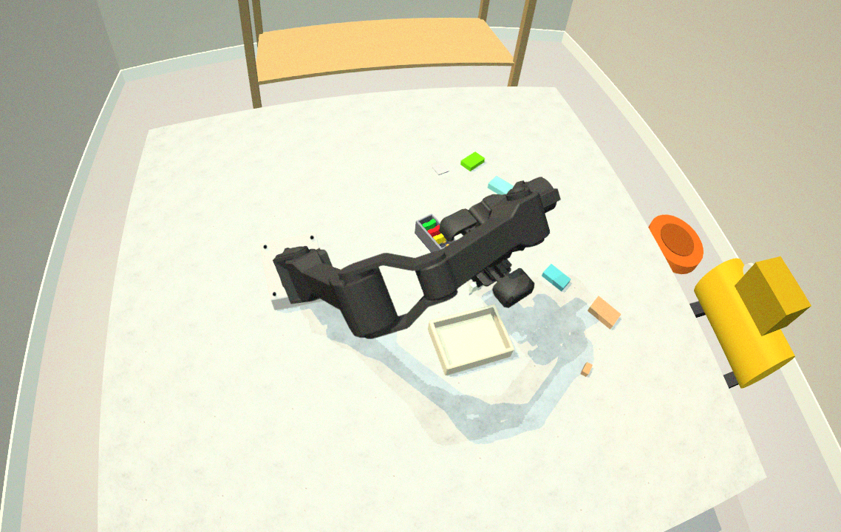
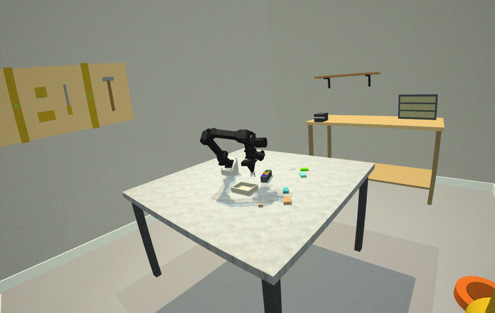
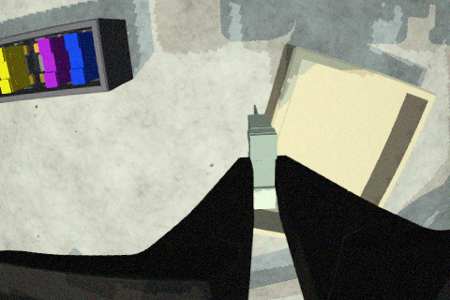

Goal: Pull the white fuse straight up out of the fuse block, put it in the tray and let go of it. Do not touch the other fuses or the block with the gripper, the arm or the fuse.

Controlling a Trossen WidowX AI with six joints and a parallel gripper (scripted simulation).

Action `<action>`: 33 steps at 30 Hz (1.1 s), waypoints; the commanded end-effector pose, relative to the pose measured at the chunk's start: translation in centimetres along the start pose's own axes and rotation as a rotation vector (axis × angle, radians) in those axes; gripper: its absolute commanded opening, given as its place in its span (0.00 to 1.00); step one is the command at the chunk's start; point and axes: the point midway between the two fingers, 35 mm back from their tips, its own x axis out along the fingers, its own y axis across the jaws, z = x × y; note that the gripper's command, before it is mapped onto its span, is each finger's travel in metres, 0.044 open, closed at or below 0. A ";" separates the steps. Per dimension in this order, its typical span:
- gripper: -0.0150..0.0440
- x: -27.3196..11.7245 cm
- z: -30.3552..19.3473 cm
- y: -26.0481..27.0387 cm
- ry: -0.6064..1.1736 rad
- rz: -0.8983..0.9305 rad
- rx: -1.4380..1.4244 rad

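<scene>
My gripper [image 3: 262, 168] is clamped on the white fuse [image 3: 262, 157], which stands pinched between the two black fingers and juts out past their tips. The fuse is clear of the fuse block [image 3: 69, 59] and hangs in the air above the table [image 2: 241, 233], near the tray's [image 3: 400, 138] closest corner. In the wrist view the fuse tip overlaps the tray's near rim; whether it is already over the tray floor I cannot tell. The block lies well apart to the left in that view, cut by the frame edge, with the yellow fuse [image 3: 13, 70], the purple fuse [image 3: 52, 62] and the blue fuse [image 3: 81, 58] seated in a row, and a slot between yellow and purple shows no coloured fuse. In the top view my arm [image 1: 403, 264] reaches from its base [image 1: 294, 274] across the block [image 1: 425, 233], hiding most of it; the green fuse [image 1: 428, 224] and the red fuse [image 1: 434, 231] show at the uncovered end. The tray [image 1: 440, 347] sits just past my forearm, with its pale floor showing. In the exterior view the gripper [image 2: 252, 173] points down between the tray [image 2: 237, 188] and the block [image 2: 265, 175], touching neither. Small loose blocks in green [image 1: 472, 160], cyan [image 1: 555, 276] and peach [image 1: 603, 311] lie scattered on the table, away from the tray.
</scene>
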 end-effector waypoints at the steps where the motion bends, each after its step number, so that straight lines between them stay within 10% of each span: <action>1: 0.25 0.1 -1.9 -2.9 0.009 -0.010 -0.002; 33: 0.25 3.3 -4.0 -5.6 0.016 -0.022 0.000</action>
